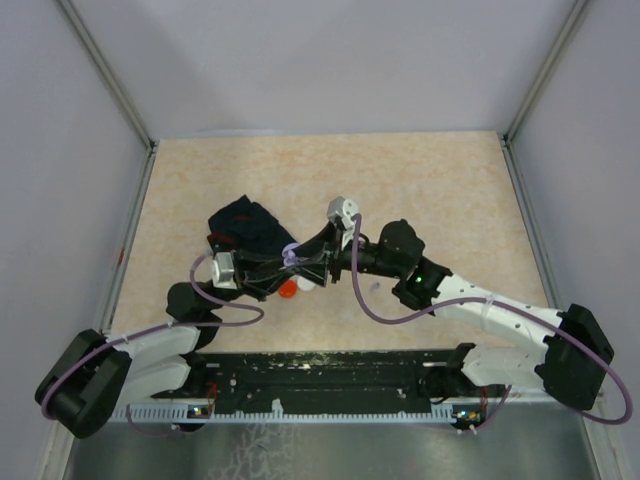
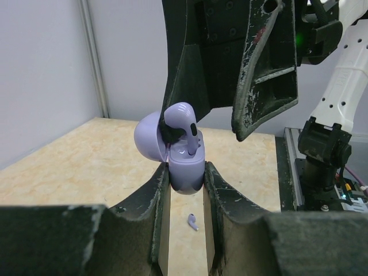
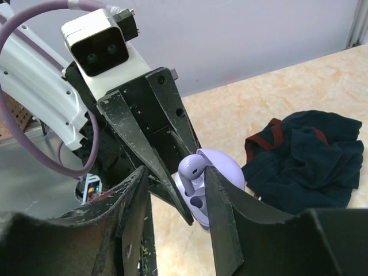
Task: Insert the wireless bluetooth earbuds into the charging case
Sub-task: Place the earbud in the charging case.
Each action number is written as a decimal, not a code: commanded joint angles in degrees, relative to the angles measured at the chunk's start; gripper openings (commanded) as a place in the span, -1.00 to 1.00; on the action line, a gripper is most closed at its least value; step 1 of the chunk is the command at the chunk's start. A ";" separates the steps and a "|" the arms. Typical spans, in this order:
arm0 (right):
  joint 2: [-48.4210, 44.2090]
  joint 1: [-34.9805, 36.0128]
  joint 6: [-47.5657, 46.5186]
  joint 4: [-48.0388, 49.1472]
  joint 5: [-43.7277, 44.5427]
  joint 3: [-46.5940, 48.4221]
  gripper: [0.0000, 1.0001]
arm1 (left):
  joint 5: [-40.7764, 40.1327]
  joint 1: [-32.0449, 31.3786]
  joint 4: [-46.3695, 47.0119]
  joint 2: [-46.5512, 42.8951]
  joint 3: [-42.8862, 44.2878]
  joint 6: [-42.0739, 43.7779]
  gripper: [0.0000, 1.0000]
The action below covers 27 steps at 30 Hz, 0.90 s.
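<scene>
Cloth (image 1: 245,225) lies dark and crumpled at the far left, just beyond the arms, and plays no part. Next to it the left gripper (image 2: 186,168) is clamped on the body of the lavender case (image 2: 187,177), lid tipped back, holding it off the table. An earbud (image 2: 183,122) stands in the near well, head up and proud of the rim; it looks lodged rather than seated. To its right the right gripper (image 3: 175,171) comes in from the side, its jaws apart on either side of the earbud and not pinching it; one finger (image 2: 179,86) seems to touch the head, though I cannot tell for certain.

The main risk is the retreat. If that finger catches the head as it pulls away, the earbud may be levered out and drop to the table; a sideways pull would do it, a straight lift less so. A downward press off-centre could jam it crooked, or twist the case in the left grip, which holds only the lower body. Below, a second earbud (image 2: 193,222) lies loose on the table, and a red piece (image 1: 288,290) and a white piece (image 1: 306,283) sit under the arms, too small to identify; a low sweep could scatter all three.
</scene>
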 commanded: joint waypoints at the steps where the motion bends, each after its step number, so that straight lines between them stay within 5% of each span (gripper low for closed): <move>1: 0.33 0.33 -0.88 -2.35 3.29 2.80 -0.09 | 1.40 -0.08 2.55 -0.49 0.21 1.88 -1.00; 19: -0.27 0.37 -2.07 -9.35 9.99 5.21 0.14 | -1.45 -0.08 3.37 -0.44 -1.53 1.85 -1.00; 27: -1.27 0.35 -1.19 -19.32 11.57 10.92 0.17 | -2.76 -0.12 -7.16 -2.88 -1.02 7.55 -1.00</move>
